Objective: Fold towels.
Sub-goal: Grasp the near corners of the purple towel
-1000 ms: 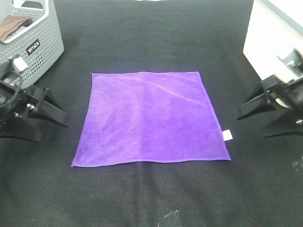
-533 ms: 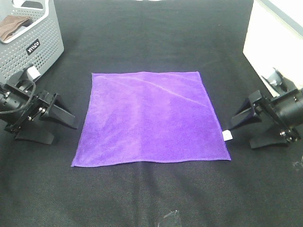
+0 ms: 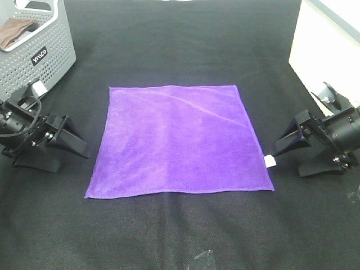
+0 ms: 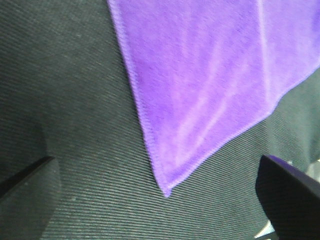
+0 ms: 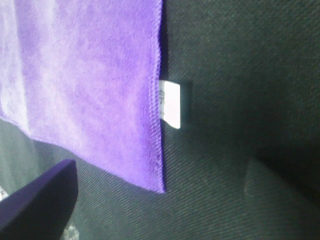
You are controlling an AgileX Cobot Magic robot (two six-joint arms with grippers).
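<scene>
A black table (image 3: 180, 45) is covered near its middle by the purple towel (image 3: 180, 140), which is spread flat and unfolded, with one faint diagonal crease across its far half. A grey perforated basket (image 3: 48, 53) is set at the far left corner, and a white box (image 3: 323, 39) at the far right. The left gripper (image 3: 73, 161) is held low beside the towel's left edge, apart from it, its jaws spread wide with nothing gripped; in its wrist view a near corner of the towel (image 4: 200, 90) is seen between the fingers. The right gripper (image 3: 288, 163) is likewise spread wide and empty, just beside the towel's right edge. A brown cloth (image 3: 14, 31) is seen inside the basket. A small white tag (image 3: 270, 161) is stitched to the right hem.
</scene>
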